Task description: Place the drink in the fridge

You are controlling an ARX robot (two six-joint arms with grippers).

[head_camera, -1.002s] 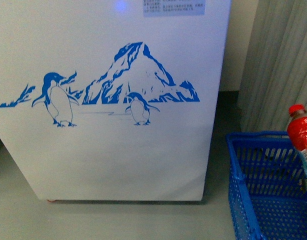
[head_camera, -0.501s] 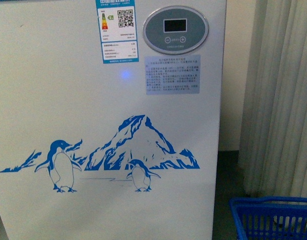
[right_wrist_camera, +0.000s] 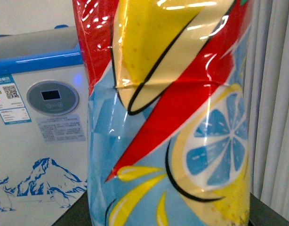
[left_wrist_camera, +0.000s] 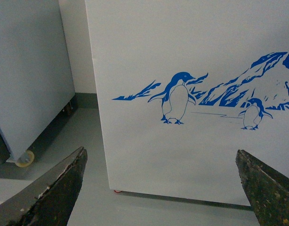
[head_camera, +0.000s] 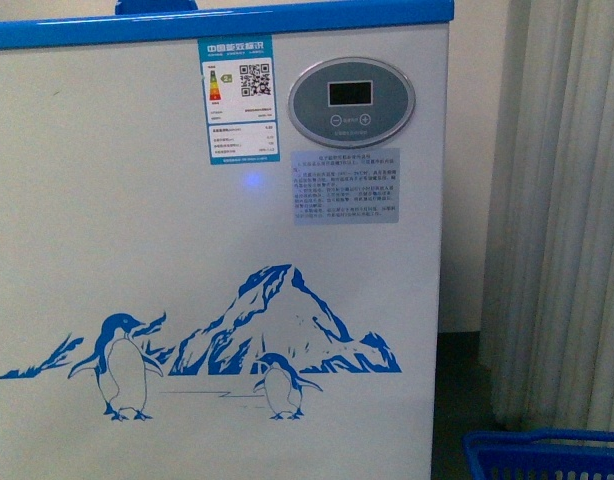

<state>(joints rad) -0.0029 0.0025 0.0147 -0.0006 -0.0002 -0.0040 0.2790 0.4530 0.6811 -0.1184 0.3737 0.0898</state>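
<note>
The fridge rim [head_camera: 217,22] is now seen up top; the drink [right_wrist_camera: 168,103] is gripped by the right claw [right_wrist_camera: 168,219]; the left claw [left_wrist_camera: 158,188] is open.

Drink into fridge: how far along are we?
Done: the drink is gripped in the right tool. In hand: it is held up facing the fridge front. Left: get over the blue rim and set it inside; whether the top is open doesn't show. The left tool is open and empty.

Left gripper [left_wrist_camera: 159,153] jaws spread wide; right gripper [right_wrist_camera: 168,216] clamped on drink [right_wrist_camera: 172,94].
</note>
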